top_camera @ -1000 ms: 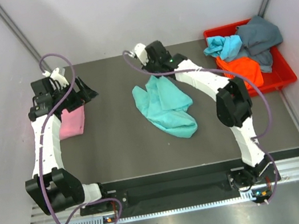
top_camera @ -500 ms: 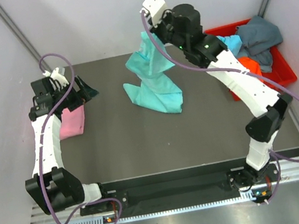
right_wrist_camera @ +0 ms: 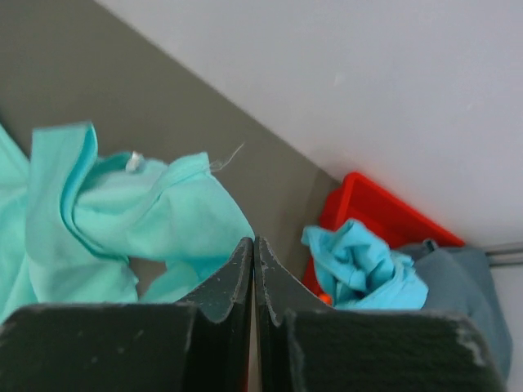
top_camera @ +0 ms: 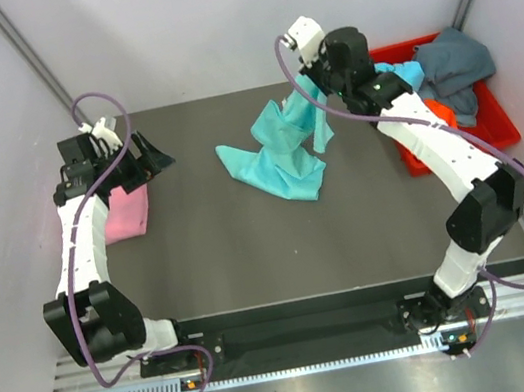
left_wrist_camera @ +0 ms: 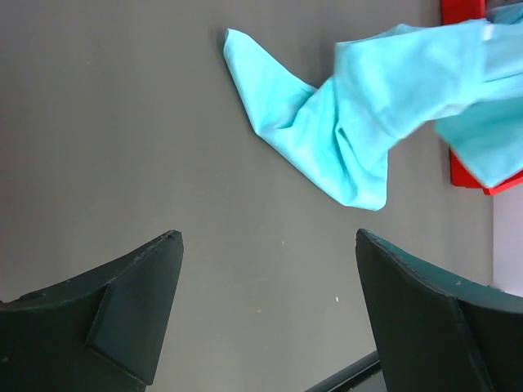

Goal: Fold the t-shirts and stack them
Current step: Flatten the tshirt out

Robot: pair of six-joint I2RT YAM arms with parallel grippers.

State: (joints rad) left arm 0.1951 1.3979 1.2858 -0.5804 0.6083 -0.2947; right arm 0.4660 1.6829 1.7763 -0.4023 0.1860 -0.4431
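A teal t-shirt (top_camera: 281,157) trails across the middle of the table, with one end pulled up off the surface. My right gripper (top_camera: 316,97) is shut on that raised end, close to the bin; in the right wrist view the jaws (right_wrist_camera: 253,242) are pressed together with the teal t-shirt (right_wrist_camera: 139,216) bunched just beyond them. A folded pink t-shirt (top_camera: 129,211) lies at the left edge. My left gripper (top_camera: 148,159) hovers over its far end, open and empty (left_wrist_camera: 266,238). The teal t-shirt (left_wrist_camera: 343,135) lies well ahead of it.
A red bin (top_camera: 497,132) at the back right holds a light blue t-shirt (top_camera: 394,79), an orange t-shirt (top_camera: 438,114) and a dark grey-blue t-shirt (top_camera: 454,66). White walls enclose the table on three sides.
My right gripper picked the teal t-shirt up off the table, raised it high, then swung right towards the bin and lower. The left arm has barely moved.
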